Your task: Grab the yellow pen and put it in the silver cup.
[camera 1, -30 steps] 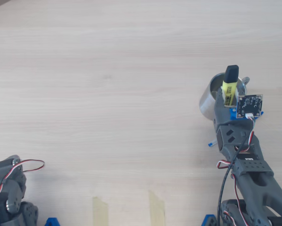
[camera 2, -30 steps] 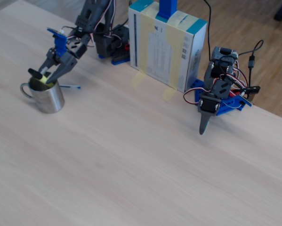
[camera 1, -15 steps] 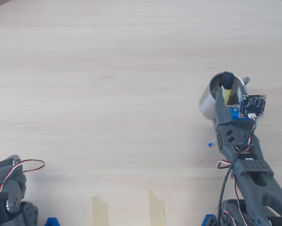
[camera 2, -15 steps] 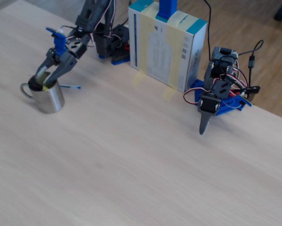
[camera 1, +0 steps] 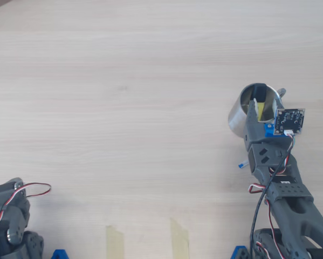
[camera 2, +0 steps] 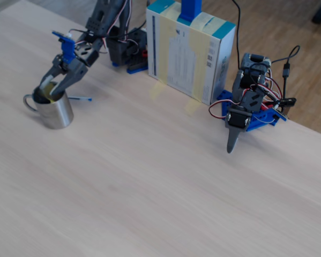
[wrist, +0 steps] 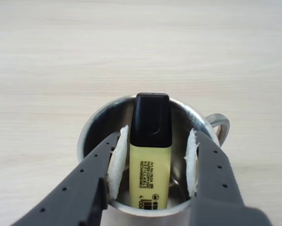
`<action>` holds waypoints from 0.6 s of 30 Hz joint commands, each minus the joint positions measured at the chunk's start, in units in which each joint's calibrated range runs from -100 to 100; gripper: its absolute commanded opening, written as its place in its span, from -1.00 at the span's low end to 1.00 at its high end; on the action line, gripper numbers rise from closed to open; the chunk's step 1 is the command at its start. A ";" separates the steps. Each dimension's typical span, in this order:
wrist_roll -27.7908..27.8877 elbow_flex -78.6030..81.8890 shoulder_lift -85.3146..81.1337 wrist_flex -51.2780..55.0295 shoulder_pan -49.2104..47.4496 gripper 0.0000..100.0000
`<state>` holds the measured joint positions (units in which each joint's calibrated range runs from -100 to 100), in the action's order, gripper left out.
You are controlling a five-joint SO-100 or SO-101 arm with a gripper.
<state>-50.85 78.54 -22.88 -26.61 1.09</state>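
Wrist view: yellow pen (wrist: pixel 150 160) stands inside the silver cup (wrist: pixel 96 127), pincer (wrist: pixel 152 165) spread clear of it.

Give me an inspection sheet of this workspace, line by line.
Surface: light wooden table, two tape strips near its edge.
Job's things: yellow pen stands inside the silver cup, black cap up, leaning on the far wall.
Clutter: thin blue-capped pen beside the cup; cardboard box by the arm's base.
Grippers: gripper open, fingers either side of the pen inside the cup, small gaps showing.
Cables: servo wires along the arm; a red and white loop on a second, parked arm.
Surroundings: wooden floor beyond the table.
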 commanded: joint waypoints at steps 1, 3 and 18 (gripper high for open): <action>-0.29 -2.39 -0.81 -0.03 -0.13 -0.58; -0.29 -3.30 -0.81 -0.03 -0.21 -0.58; -1.69 -5.21 -8.54 6.14 -1.09 -0.60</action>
<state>-52.43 76.83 -28.80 -22.82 0.00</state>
